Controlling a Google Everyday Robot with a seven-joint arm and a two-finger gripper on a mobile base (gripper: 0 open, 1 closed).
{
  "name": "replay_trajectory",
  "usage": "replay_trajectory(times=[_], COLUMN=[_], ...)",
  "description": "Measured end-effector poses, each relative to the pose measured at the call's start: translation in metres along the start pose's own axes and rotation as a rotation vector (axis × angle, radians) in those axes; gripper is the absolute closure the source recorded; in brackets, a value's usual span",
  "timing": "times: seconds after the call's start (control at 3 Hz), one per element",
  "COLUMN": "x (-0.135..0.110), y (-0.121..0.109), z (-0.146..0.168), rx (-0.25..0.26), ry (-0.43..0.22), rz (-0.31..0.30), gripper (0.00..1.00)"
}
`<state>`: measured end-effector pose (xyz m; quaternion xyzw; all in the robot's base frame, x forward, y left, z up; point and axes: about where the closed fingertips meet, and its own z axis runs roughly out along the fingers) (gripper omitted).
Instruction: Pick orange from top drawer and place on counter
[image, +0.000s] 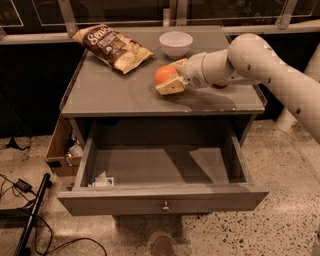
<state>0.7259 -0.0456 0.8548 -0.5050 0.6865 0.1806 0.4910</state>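
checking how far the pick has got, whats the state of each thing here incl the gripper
orange: out of the drawer, low at the counter; contact cannot be told
gripper: opening beside orange, over the counter's middle
top drawer: pulled open, small white packet in its front left corner
counter: bears the bag and bowl
chip bag: lying flat, back left
white bowl: upright, at the back

Orange (164, 74) beside tool (168, 78) on counter (115, 91); top drawer (125, 201) open.
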Motion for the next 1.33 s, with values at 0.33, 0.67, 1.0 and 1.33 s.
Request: replay_trajectory(times=[0.33,0.67,1.0,1.33], x=[0.0000,0.0000,0.0000,0.0000], y=[0.0000,0.0000,0.0001,0.0001], z=[0.0000,0.0000,0.0002,0.0002], rx=[0.000,0.000,0.000,0.000], ry=[0.000,0.000,0.000,0.000], rz=[0.000,0.000,0.000,0.000], gripper=[0.33,0.10,0.00,0.00])
